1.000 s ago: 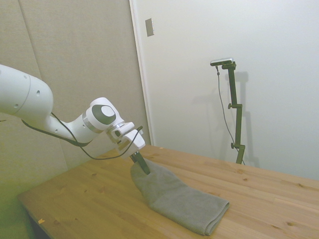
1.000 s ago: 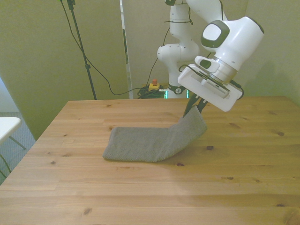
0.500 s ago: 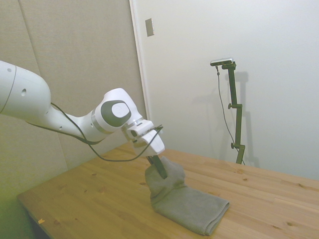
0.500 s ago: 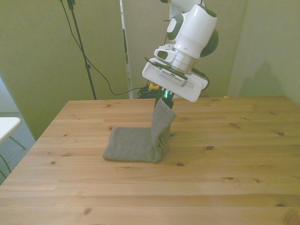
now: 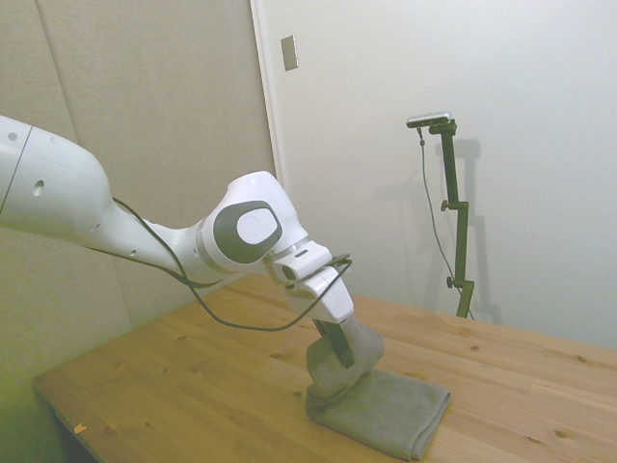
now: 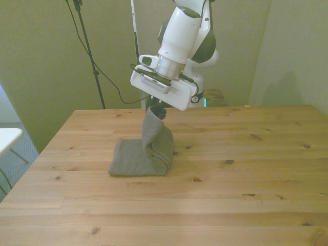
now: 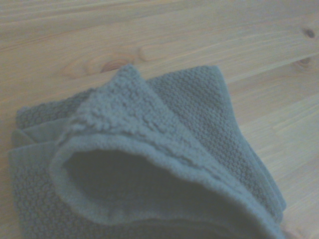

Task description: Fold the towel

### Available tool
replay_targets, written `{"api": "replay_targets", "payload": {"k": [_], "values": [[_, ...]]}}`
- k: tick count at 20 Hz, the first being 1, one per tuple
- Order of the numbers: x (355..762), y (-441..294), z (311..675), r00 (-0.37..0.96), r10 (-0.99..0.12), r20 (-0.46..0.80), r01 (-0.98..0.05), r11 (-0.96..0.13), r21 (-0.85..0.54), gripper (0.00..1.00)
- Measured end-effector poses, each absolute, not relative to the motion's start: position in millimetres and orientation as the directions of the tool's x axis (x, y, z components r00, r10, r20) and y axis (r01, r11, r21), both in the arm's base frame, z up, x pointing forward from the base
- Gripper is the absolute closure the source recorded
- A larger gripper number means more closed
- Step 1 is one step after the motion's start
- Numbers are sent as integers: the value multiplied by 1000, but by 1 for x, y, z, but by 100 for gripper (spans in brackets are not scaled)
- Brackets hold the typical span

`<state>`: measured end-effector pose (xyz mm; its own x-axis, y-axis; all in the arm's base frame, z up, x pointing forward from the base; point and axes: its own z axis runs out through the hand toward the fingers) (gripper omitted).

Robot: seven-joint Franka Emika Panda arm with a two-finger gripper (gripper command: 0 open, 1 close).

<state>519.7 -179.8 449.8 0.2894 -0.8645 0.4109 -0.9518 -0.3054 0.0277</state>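
Note:
The grey-brown towel lies on the wooden table, one end pulled up into a standing loop over the flat part. My gripper is shut on that raised end, above the towel's middle. In the side view the towel rests flat toward the right while the gripper holds the lifted end above it. The wrist view shows the towel close up, its lifted edge curled over the layers lying on the boards.
Bare table boards surround the towel on all sides. A dark cable hangs behind the table's far edge at the front view's left.
The gripper has carried the raised towel end toward the front view's left, from beyond the towel's right end to over its middle. The lifted part now stands as a loop over the flat part.

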Motion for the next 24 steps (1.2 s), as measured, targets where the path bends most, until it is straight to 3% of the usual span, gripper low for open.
{"api": "replay_targets", "payload": {"k": [1, 2, 15, 24], "values": [[518, -187, 450, 284, -868, 407, -953, -302, 21, 100], [516, -193, 450, 278, -874, 399, -954, -299, 11, 0], [522, -228, 437, 273, -907, 322, -949, -309, -66, 0], [510, -214, 489, 298, -876, 378, -941, -337, -39, 0]]}}
